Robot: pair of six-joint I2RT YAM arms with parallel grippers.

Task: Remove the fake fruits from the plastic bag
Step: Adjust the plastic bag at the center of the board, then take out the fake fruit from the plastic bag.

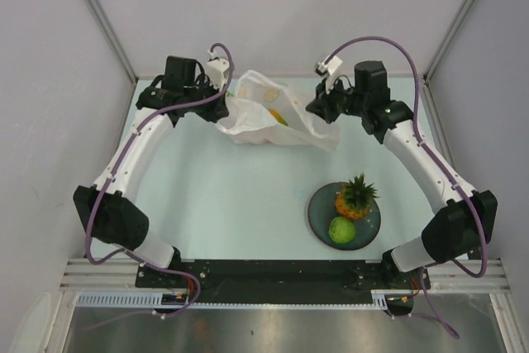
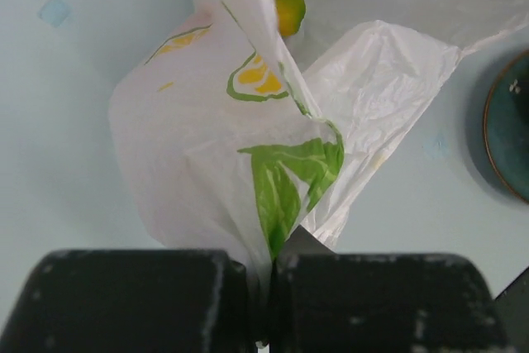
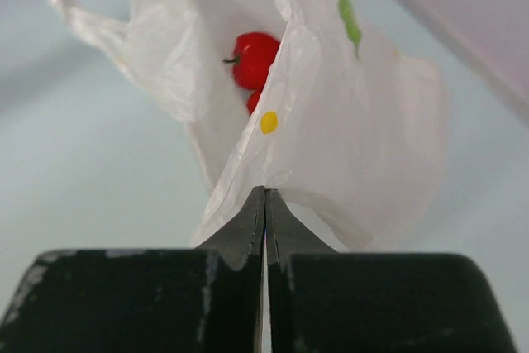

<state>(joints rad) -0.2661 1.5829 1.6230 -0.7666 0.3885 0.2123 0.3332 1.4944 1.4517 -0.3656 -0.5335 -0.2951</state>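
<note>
- While your left hand (image 2: 267, 287) and right hand (image 3: 264, 225) each pinch the plastic bag (image 1: 263, 126), only the right wrist view shows the red fruit (image 3: 254, 57) inside.
- The overhead view alone shows the pineapple (image 1: 354, 201) on the plate (image 1: 317, 214).

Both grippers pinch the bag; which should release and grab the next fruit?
Probably the left gripper: a yellow-green fruit shows in the bag ahead of it. The right gripper can anchor.

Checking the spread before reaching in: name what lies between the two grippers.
The thin translucent white plastic bag, pinched by left gripper and right gripper, stretched between them; top view shows it.
</note>
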